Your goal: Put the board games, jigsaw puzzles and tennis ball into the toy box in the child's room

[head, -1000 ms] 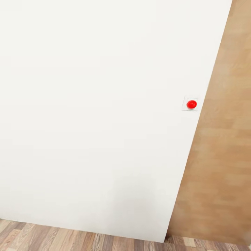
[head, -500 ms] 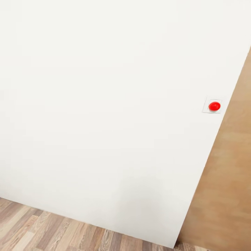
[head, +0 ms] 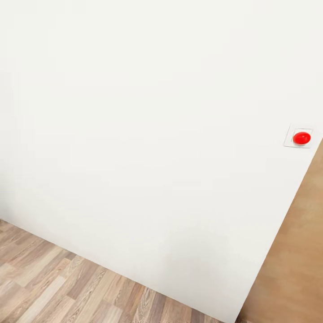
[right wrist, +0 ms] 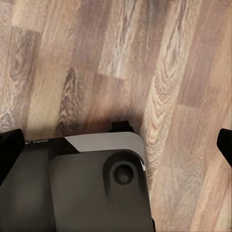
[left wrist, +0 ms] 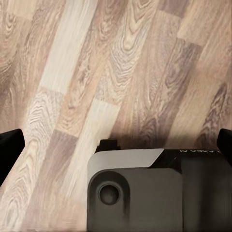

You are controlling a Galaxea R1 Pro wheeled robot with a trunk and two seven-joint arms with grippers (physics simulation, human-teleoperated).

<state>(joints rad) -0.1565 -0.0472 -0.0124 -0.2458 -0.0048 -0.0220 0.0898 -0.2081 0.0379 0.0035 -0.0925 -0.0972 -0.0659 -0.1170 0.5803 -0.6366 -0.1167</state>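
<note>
The toys, the toy box, the bed and the table are out of view. I face a plain white wall (head: 148, 134) at close range. In the left wrist view my left gripper (left wrist: 116, 145) hangs over the wood-plank floor (left wrist: 111, 63), its dark fingertips (left wrist: 9, 151) far apart at the picture's edges with nothing between them. My right gripper (right wrist: 116, 144) stands the same way, open and empty, fingertips (right wrist: 9, 147) wide apart above the floor (right wrist: 96, 53).
A red round button (head: 301, 137) on a small white plate sits on the wall near a light wooden door panel (head: 296, 260) at the right. Wood-plank floor (head: 54, 287) meets the wall at lower left. My grey base (left wrist: 135, 193) (right wrist: 96, 188) lies below both grippers.
The whole head view has shifted: the red button and the wooden panel slid to the right and more floor shows at lower left, so the camera has turned left.
</note>
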